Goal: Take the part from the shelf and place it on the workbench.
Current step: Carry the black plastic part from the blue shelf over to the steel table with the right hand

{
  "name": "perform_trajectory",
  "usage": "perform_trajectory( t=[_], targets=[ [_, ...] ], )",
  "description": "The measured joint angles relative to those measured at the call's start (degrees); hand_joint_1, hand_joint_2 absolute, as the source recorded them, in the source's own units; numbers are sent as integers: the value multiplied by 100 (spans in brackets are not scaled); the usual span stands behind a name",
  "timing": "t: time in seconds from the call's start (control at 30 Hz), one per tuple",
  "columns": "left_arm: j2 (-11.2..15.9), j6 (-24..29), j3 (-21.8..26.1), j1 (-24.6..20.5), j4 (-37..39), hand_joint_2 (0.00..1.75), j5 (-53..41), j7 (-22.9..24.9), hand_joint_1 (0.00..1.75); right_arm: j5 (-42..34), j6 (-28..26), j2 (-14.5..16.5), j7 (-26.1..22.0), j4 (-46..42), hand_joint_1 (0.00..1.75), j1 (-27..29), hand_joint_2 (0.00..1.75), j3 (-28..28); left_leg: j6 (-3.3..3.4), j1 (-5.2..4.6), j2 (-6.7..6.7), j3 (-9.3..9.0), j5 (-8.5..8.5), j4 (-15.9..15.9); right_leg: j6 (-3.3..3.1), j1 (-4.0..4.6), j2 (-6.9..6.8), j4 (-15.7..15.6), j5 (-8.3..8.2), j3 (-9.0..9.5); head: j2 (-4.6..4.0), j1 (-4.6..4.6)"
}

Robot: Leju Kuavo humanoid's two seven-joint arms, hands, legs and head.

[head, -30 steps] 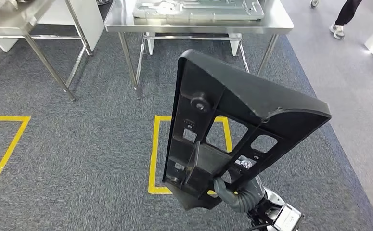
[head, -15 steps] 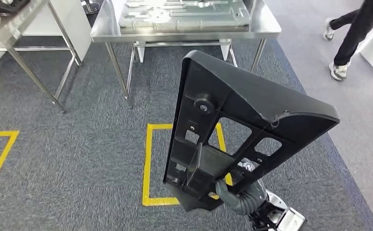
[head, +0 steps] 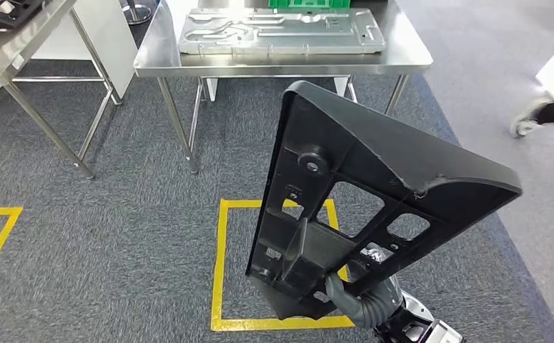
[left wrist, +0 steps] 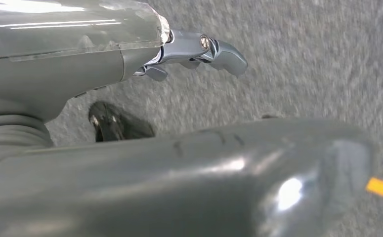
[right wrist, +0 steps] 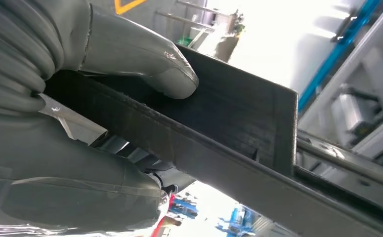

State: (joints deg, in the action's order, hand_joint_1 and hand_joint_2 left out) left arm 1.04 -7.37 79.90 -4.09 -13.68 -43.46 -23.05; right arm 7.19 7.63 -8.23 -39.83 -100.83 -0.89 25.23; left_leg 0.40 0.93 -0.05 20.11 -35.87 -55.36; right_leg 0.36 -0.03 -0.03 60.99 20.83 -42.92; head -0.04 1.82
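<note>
Head view: right hand [head: 352, 300] grips a black part [head: 359, 193] upright, steel desk [head: 402, 61] ahead. Left hand [left wrist: 199, 49] seems empty, fingers apart. Keep it level while approaching

Head view looks down and forward from high over carpet [head: 102, 236] to table [head: 402, 61] at frame top; both wrist views sit very close behind their hands, left facing the same carpet [left wrist: 303, 64].
</note>
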Motion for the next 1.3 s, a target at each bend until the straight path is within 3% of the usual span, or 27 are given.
perform_trajectory(
  t=[0.03,0.1,0.17,0.2,0.27,0.33,0.37,0.47,0.5,0.53,0.6,0.67,0.73,0.77,0.83,0.87,0.9,0.93,1.0,1.03,1.1,1.2,1.23,1.3],
  targets=[
    [-3,2,-2,-11,-1,0,-1,-4,0,3,-7,-6,2,-13,168,12,175,-6,-42,-10,-1,-84,-45,-4,-31,17,6,-37,-114,9,0,-4],
    [1,1,-6,-42,-3,0,-4,-11,0,2,-19,-12,4,-62,168,9,175,-17,-116,-1,0,-86,56,-181,-101,20,31,-35,-20,137,0,-16],
    [3,-3,-9,-75,-4,0,-13,-22,0,1,-25,-14,2,-98,168,6,175,-27,-155,15,-1,221,237,-794,-183,12,44,-133,81,326,0,-37],
    [3,-5,-10,-79,-4,0,-19,-31,0,1,-27,-14,1,-106,168,13,175,-28,-162,21,-2,463,195,-1151,-214,11,50,-170,137,414,0,-48],
    [3,-11,-11,-64,-5,0,-28,-51,0,0,-26,-14,2,-108,168,32,175,-29,-178,18,-2,947,-213,-1619,-255,29,80,-194,264,568,0,-57],
    [3,-10,-10,-41,-5,0,-33,-69,0,0,-30,-14,3,-109,168,61,175,-29,-173,11,-2,1256,-586,-1639,-271,63,115,-194,396,731,0,-57],
    [3,-10,-10,-34,-5,0,-34,-72,0,0,-33,-14,3,-110,168,70,175,-29,-165,7,-2,1328,-636,-1565,-275,78,124,-194,442,794,0,-57],
    [4,-9,-10,-29,-5,0,-34,-75,0,0,-38,-14,3,-111,168,77,175,-29,-147,-1,-2,1370,-572,-1430,-277,95,132,-194,487,859,-1,-56],
    [4,-9,-10,-27,-5,0,-34,-77,0,0,-40,-14,3,-112,168,78,175,-29,-125,-11,-2,1364,-424,-1301,-278,105,133,-194,509,892,-1,-56],
    [7,-10,-10,-24,-5,0,-34,-78,0,0,-43,-14,3,-115,168,78,175,-29,-87,-29,-3,1351,-174,-1096,-279,117,134,-194,540,937,0,-57],
    [37,-12,-11,-19,-8,0,-33,-87,0,-2,-48,-14,5,-128,168,91,175,-29,41,-106,-21,1337,563,-585,-245,122,156,-193,636,1022,0,-35],
    [64,-9,-13,-25,-13,0,-32,-94,0,-4,-48,-15,7,-147,168,101,175,-32,126,-133,-33,1312,944,-332,-181,111,172,-197,698,1050,0,-15],
    [60,-5,-13,-33,-14,0,-32,-95,0,-4,-47,-16,5,-169,168,90,175,-43,148,-82,-22,1229,983,-208,-107,111,134,-58,813,1010,0,-3],
    [54,-7,-13,-36,-14,0,-31,-95,0,-4,-48,-16,4,-178,168,86,175,-52,153,-53,-16,1187,994,-158,-64,94,110,176,945,900,0,4],
    [55,-13,-13,-38,-14,0,-30,-94,0,-3,-49,-16,3,-179,168,87,175,-70,150,-30,-11,1153,978,-133,25,18,78,865,1242,517,0,14],
    [52,-15,-13,-37,-14,0,-30,-92,0,-2,-50,-16,3,-178,168,97,175,-79,137,-15,-10,1146,964,-134,69,-29,69,1141,1309,340,0,14],
    [46,-17,-13,-36,-14,0,-31,-90,0,-1,-51,-17,4,-176,168,109,175,-86,115,4,-9,1135,948,-136,112,-73,59,1232,1266,252,0,14],
    [38,-19,-13,-35,-14,0,-31,-89,0,2,-53,-18,5,-175,168,117,175,-93,85,31,-10,1117,927,-142,156,-115,46,1107,1116,279,0,14],
    [26,-26,-13,-35,-14,0,-33,-86,0,10,-63,-18,5,-174,168,125,175,-109,-4,86,-13,1071,862,-173,254,-185,13,394,697,600,0,17],
    [28,-29,-13,-37,-15,0,-33,-86,0,14,-67,-18,5,-176,168,130,175,-114,-58,95,-18,1056,823,-202,269,-194,16,62,563,755,0,22],
    [35,-34,-13,-40,-16,0,-34,-91,0,21,-75,-19,5,-181,168,146,175,-119,-153,88,-25,1041,777,-220,218,-183,43,-214,522,883,0,22],
    [33,-42,-13,-46,-16,0,-33,-97,0,21,-62,-21,5,-188,168,168,175,-123,-251,109,-22,1010,728,-216,42,-162,70,-223,539,891,0,11],
    [32,-44,-13,-50,-16,0,-31,-97,0,20,-47,-21,5,-189,168,169,175,-123,-267,118,-18,1053,645,-336,-9,-157,69,-232,543,901,0,7],
    [29,-43,-13,-56,-15,0,-14,-97,0,18,-8,-20,5,-188,168,171,175,-123,-264,117,-12,1343,319,-956,-86,-129,65,-241,557,915,0,-1]
  ],
)
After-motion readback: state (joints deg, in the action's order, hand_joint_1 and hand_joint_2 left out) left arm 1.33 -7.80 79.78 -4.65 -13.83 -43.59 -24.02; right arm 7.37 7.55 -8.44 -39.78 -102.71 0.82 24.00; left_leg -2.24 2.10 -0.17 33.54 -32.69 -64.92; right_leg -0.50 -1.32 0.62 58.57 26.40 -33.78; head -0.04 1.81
